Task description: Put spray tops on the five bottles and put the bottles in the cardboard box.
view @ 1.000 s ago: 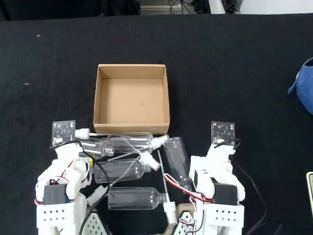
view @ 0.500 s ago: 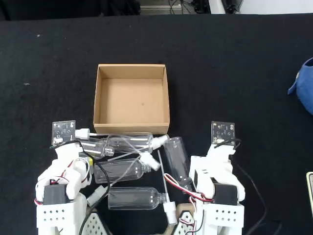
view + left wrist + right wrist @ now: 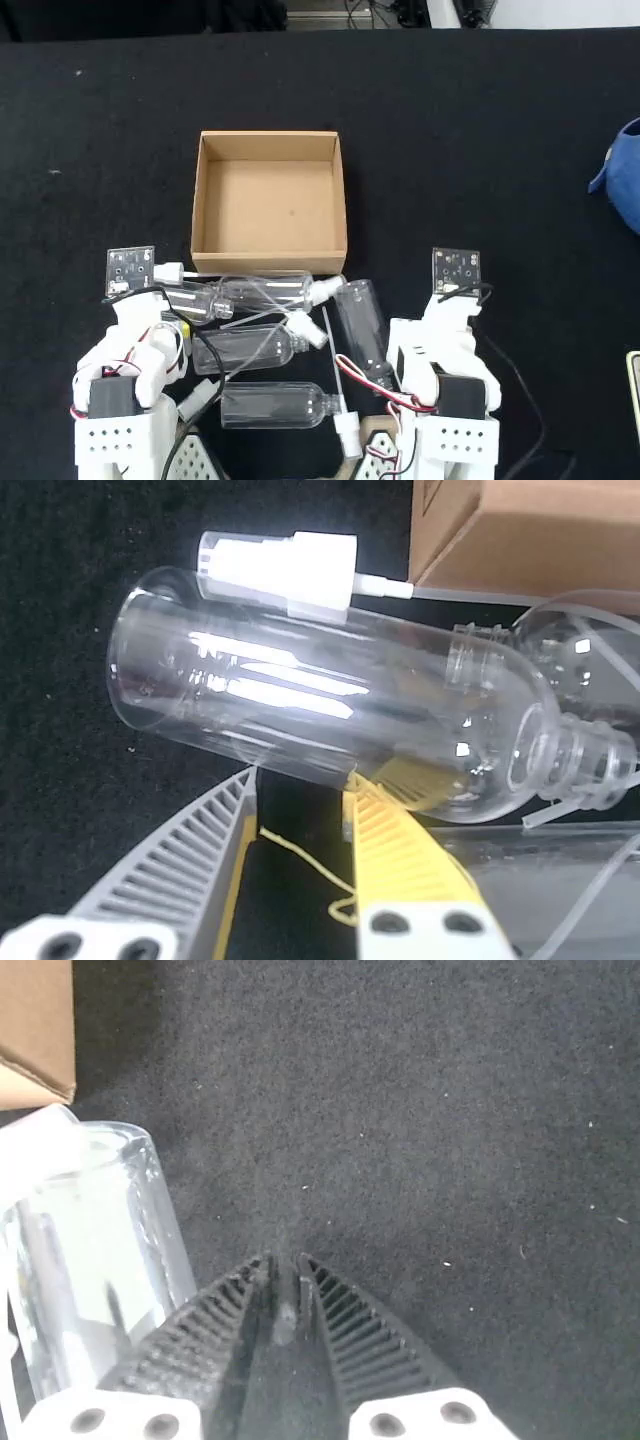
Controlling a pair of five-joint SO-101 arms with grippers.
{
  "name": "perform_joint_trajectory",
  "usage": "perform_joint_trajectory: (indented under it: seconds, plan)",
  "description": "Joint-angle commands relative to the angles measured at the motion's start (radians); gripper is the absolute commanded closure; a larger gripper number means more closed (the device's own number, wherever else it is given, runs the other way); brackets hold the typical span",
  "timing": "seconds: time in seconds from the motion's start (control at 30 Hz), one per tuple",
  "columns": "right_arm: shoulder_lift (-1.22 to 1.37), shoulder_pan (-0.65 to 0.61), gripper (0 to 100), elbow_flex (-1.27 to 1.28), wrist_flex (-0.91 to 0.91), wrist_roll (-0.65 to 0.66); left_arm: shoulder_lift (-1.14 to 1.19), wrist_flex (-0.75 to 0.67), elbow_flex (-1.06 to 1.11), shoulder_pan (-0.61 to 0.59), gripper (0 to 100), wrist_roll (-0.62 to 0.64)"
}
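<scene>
While both arms sit folded at the near edge of the black table (image 3: pixel 480 150), five clear bottles (image 3: pixel 245 348) lie on their sides between them, bunched together just in front of the one cardboard box (image 3: pixel 268 262), which stands open. Five white spray tops (image 3: pixel 165 270) seem to lie loose among them, some partly hidden by wires. Left gripper (image 3: pixel 298 785): jaws slightly parted, holding nothing, a bare-necked bottle just past the tips. Right gripper (image 3: pixel 285 1260): jaws closed on nothing, one bottle beside it.

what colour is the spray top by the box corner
White. The spray top shows best in the left wrist view.
</scene>
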Motion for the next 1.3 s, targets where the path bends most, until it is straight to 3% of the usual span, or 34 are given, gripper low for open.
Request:
perform_joint_trajectory:
  seconds: [0.0,0.9,1.13,1.27]
  plan:
    - [-0.097,0.006,98.7,-0.008,0.006,-0.002,-0.011,0.018,0.015,-0.002,97,-0.003]
    - [-0.097,0.006,98.7,-0.008,0.006,-0.002,-0.011,0.018,-0.012,-0.041,97,-0.025]
    - [-0.097,0.006,98.7,-0.008,0.006,-0.002,-0.011,0.017,-0.209,-0.206,97,-0.453]
    - [-0.097,0.006,98.7,-0.008,0.006,-0.002,-0.011,0.06,-0.3,-0.274,97,-0.589]
